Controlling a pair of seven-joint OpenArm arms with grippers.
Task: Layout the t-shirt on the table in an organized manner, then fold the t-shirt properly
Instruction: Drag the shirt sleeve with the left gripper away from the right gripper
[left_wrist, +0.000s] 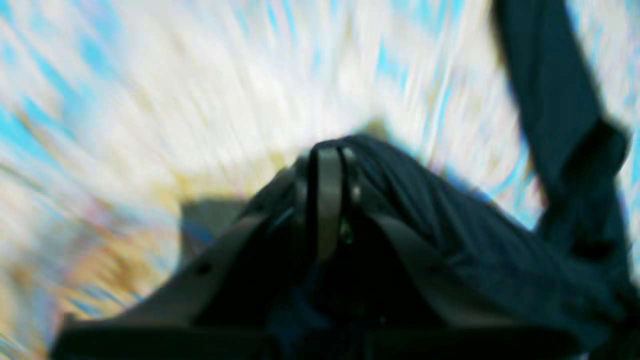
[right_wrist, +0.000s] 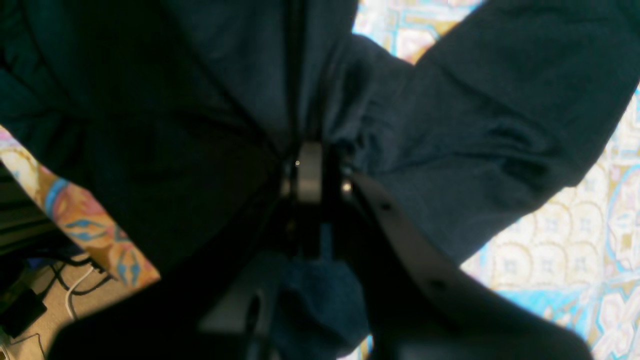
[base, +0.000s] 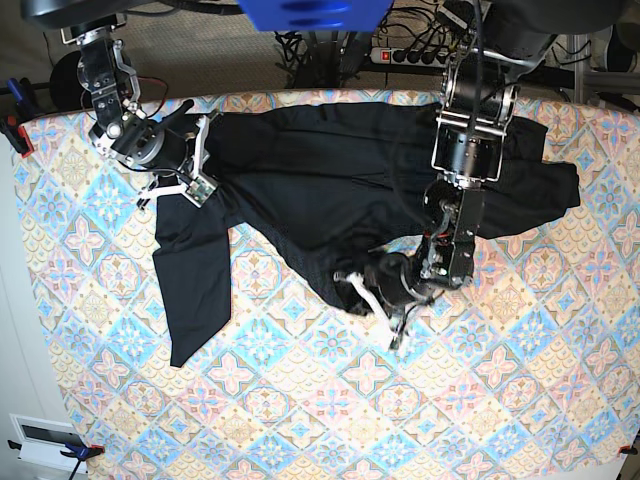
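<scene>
While the t-shirt (base: 330, 190) lies bunched and crooked across the far half of the table (base: 300, 400), we judge that we are in the laying-out step, with no folding begun. Its body is heaped along the far edge, one long sleeve (base: 195, 280) trails toward the near side on the base view's left, and a lower corner is drawn to a point near the table's middle. The rest of the cloth spreads toward the far right corner in loose wrinkles.

Our left pincer (base: 385, 290) sits at that drawn-out point, on the base view's right, and its wrist view shows the jaws pressed together with dark fabric (left_wrist: 450, 220) gathered at the tip, so we take it to be pinching the hem there, though the picture is badly blurred. Our right pincer (base: 190, 165) is at the far left, by the shoulder where the sleeve begins; its own view shows the jaws closed with the t-shirt (right_wrist: 475, 125) puckering around them, so it pinches the cloth too.

With both holds set, the next move, as we see it, calls for pulling the two points apart and toward open table, so the body flattens. We should keep the cloth taut but low, since thin fabric may slip from a light pinch or drag the loose sleeve under itself.
</scene>
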